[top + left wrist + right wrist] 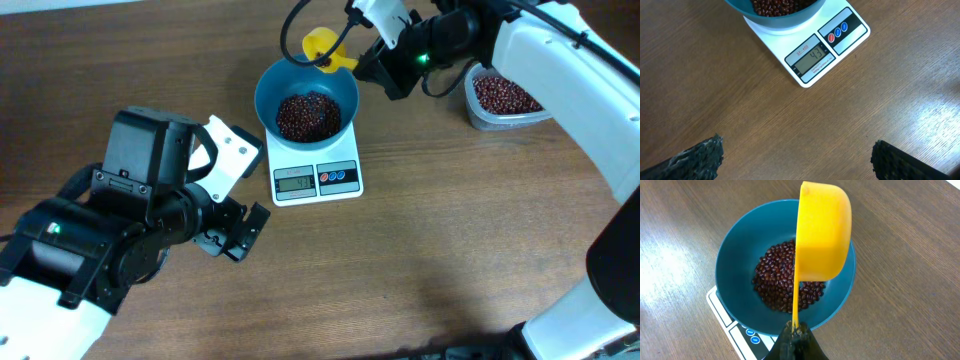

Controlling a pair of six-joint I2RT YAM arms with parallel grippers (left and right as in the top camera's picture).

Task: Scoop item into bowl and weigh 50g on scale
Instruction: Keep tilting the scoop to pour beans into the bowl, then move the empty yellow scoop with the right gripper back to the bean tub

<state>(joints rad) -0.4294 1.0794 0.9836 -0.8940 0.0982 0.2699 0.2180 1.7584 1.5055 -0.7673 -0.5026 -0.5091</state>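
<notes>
The teal-blue bowl (306,100) stands on the white scale (317,178) and holds a heap of red-brown beans (307,116). The scale's display (812,58) reads about 43. My right gripper (362,62) is shut on the handle of a yellow scoop (324,46), which it holds tipped over the bowl's far rim. In the right wrist view the scoop (822,232) hangs over the beans (785,280) in the bowl (740,255), held by the gripper (797,332). My left gripper (236,232) is open and empty over bare table, below and left of the scale.
A clear plastic tub (504,99) with more beans stands at the back right, beside the right arm. The left arm's bulk fills the lower left of the table.
</notes>
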